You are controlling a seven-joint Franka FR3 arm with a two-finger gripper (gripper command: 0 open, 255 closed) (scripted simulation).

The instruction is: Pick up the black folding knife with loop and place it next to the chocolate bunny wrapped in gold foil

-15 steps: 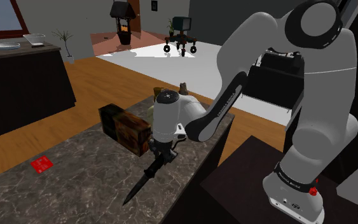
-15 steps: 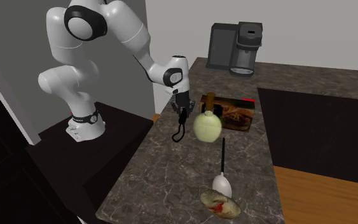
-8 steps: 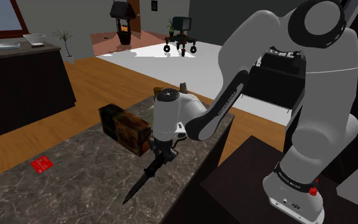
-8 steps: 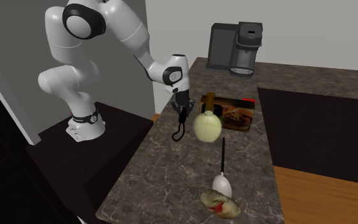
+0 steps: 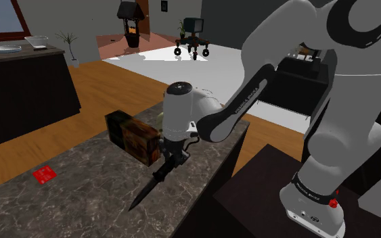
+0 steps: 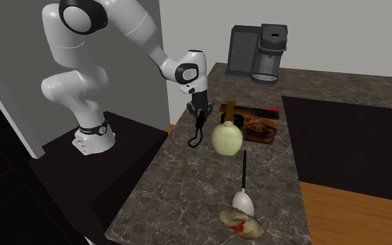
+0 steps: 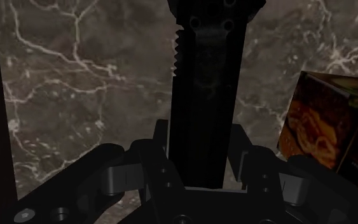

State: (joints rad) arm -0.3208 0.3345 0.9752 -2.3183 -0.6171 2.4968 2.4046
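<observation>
the gripper has its fingers clamped on the black folding knife, which dangles over the marbled counter, mid-frame in the shoulder view. held only by one end, it could swing and clip the gold bunny, or slip out when lowered.

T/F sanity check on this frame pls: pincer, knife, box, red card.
1. The pincer is shut on the black knife. True.
2. A dark printed box stands on the veined counter, close to the pincer. True.
3. The knife lies flat on the counter. False: it hangs from the pincer, tip slanting down.
4. The red card leans against the box. False: it lies flat on the counter, well apart from the box, toward the shoulder view's left.
</observation>
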